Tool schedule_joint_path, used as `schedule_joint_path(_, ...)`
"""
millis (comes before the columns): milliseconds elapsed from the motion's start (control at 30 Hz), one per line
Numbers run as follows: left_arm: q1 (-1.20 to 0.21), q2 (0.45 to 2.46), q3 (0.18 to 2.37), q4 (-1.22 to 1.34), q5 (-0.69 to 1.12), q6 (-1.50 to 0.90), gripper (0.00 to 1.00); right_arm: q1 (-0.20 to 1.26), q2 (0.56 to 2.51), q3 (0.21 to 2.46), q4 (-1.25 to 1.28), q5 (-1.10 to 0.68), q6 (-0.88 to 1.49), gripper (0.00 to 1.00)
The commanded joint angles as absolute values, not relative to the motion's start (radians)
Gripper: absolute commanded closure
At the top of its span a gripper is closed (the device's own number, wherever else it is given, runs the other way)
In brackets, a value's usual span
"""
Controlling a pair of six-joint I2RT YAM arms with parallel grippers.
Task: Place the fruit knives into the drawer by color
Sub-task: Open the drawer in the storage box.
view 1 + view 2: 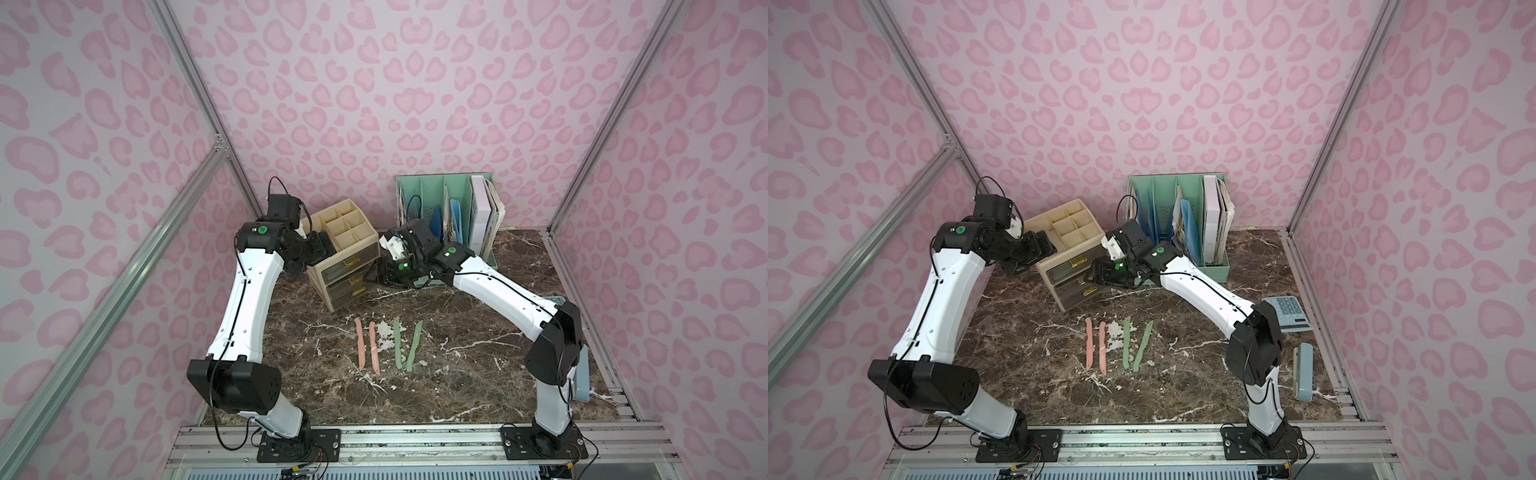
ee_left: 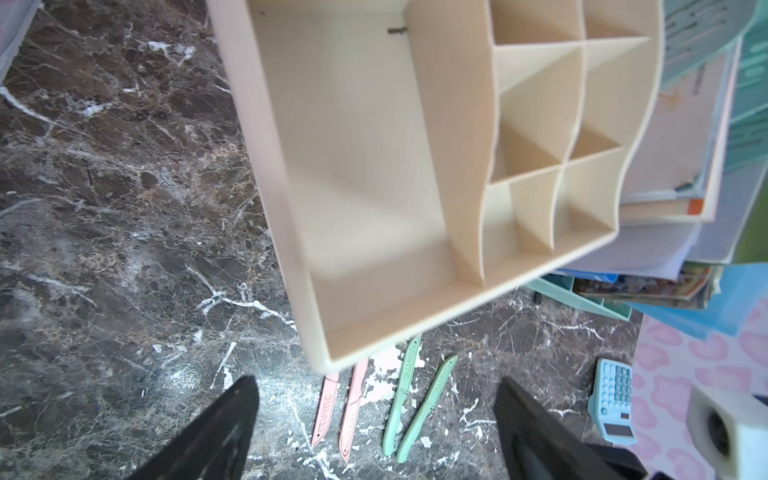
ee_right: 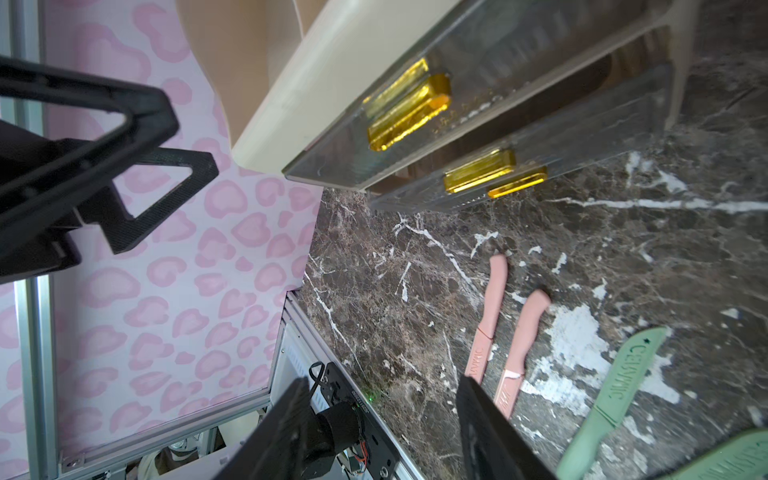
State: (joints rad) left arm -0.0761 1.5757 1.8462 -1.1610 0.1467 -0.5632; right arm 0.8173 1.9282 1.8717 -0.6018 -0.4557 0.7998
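Altogether, two pink knives (image 1: 360, 344) and two green knives (image 1: 397, 343) are counted on the table (image 1: 478, 365). The left gripper (image 2: 376, 380) and right gripper (image 3: 382, 380) are seen released, nothing grasped.

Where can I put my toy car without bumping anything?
Big bare patch: between the left arm and the pink knives. Another lies between the knives and the front rail. A smaller one: between the green knives and the right arm. Crowded at the back: drawer box, file rack.
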Motion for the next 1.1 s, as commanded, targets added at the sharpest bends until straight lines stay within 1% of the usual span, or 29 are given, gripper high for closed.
schedule_joint_path(0,-0.11,1.532,1.824,-1.159,0.129,-0.524,0.1,0.819,1.888,1.812,-0.607,-0.415,0.781,0.34)
schedule_joint_path(100,-0.132,1.475,1.774,-1.144,0.142,-0.517,0.09,0.821,1.84,1.734,-0.599,-0.388,0.785,0.27)
schedule_joint_path(200,-0.158,1.417,1.706,-1.117,0.164,-0.511,0.08,0.825,1.794,1.659,-0.601,-0.353,0.798,0.23)
schedule_joint_path(367,-0.2,1.346,1.582,-1.083,0.207,-0.506,0.08,0.836,1.735,1.548,-0.599,-0.307,0.845,0.18)
schedule_joint_path(500,-0.226,1.283,1.489,-1.048,0.241,-0.507,0.07,0.863,1.716,1.505,-0.603,-0.27,0.864,0.14)
schedule_joint_path(567,-0.232,1.254,1.435,-1.034,0.254,-0.506,0.07,0.875,1.71,1.486,-0.6,-0.249,0.878,0.11)
schedule_joint_path(667,-0.233,1.22,1.375,-1.014,0.258,-0.506,0.07,0.884,1.707,1.452,-0.569,-0.244,0.893,0.09)
schedule_joint_path(833,-0.234,1.207,1.354,-1.009,0.208,-0.499,0.07,0.881,1.727,1.415,-0.428,-0.289,0.917,0.09)
schedule_joint_path(1067,-0.233,1.215,1.355,-0.951,0.036,-0.556,0.07,0.853,1.797,1.373,-0.113,-0.393,1.036,0.1)
